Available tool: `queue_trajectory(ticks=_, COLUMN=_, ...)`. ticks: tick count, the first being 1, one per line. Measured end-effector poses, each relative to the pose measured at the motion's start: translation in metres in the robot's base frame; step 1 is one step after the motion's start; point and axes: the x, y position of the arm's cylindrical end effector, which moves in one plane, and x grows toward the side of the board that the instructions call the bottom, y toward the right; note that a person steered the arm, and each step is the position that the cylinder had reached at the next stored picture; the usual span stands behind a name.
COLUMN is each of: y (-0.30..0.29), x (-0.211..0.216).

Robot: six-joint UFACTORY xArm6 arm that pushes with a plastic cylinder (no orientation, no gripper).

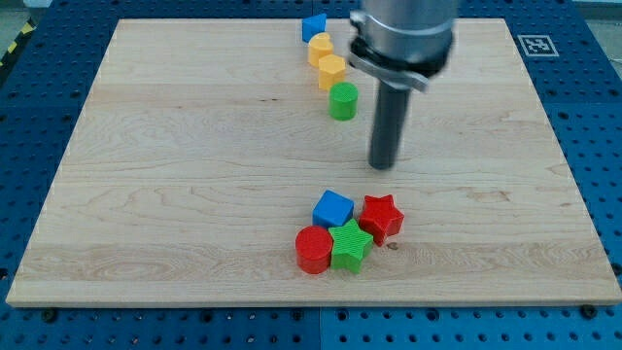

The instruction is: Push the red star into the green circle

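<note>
The blue cube and green star (pixel 351 246) crowd the red star (pixel 381 216); from 12 o'clock, my tip (pixel 385 165) risks scattering them away from the green circle (pixel 342 101). No pincer fitted.

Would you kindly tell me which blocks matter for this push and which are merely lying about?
Belong to the job: red star; green circle; my tip, between them.

Lying about: blue cube; green star; red circle; two yellow blocks; blue block.
</note>
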Motion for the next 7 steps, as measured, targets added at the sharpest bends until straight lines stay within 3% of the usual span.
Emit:
queue_trajectory(ticks=1, y=0.054, x=0.019)
queue_trajectory(ticks=2, y=0.064, x=0.076)
queue_trajectory(ticks=3, y=0.034, x=0.133)
queue_trajectory(ticks=4, y=-0.018, x=0.125)
queue_trajectory(ticks=5, y=-0.033, x=0.103)
queue_trajectory(ticks=7, y=-0.021, x=0.073)
